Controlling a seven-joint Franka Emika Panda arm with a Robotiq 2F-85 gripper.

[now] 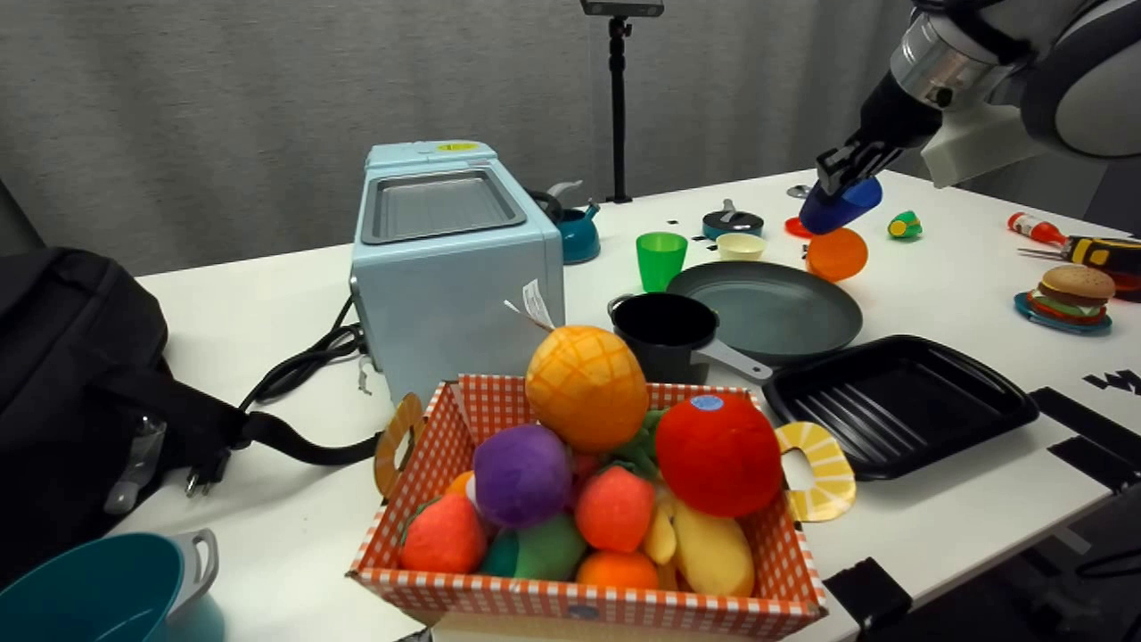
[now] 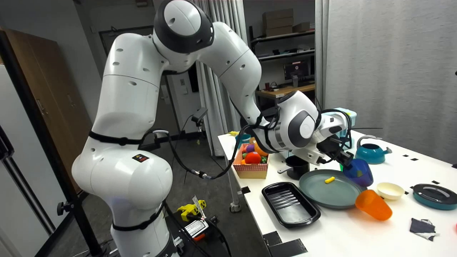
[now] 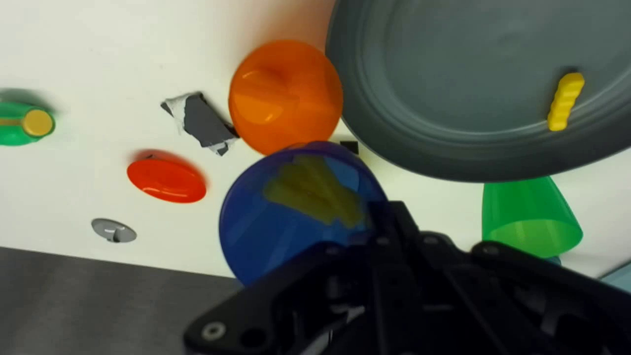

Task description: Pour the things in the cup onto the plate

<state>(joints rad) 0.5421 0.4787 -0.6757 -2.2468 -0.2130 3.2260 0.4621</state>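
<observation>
In an exterior view, the basket [image 2: 250, 174] stood at the left edge of the table [image 2: 342, 235], toward its far corner; the tray [image 2: 292, 207] lay nearer along that edge. Right of it was the plate [image 2: 332, 197], bearing one piece [image 2: 329, 180]; more pieces [image 3: 315, 191] were in the cup [image 3: 276, 229].

The small translucent blue cup [image 3: 278, 224] is held aloft, tilted well off upright; in both exterior views it hangs between 1 and 2 o'clock from the middle of the plate [image 3: 468, 74]. Inside the cup, yellow pieces [image 3: 313, 190] show murky through the blue, bunched toward 12 o'clock in the wrist view, their number unclear. The plate, round and dark grey with a low raised rim, lies flat, at 2 o'clock from the cup there. On it rests a ridged yellow stick [image 3: 565, 102], roughly aligned 1 to 7 o'clock.
</observation>
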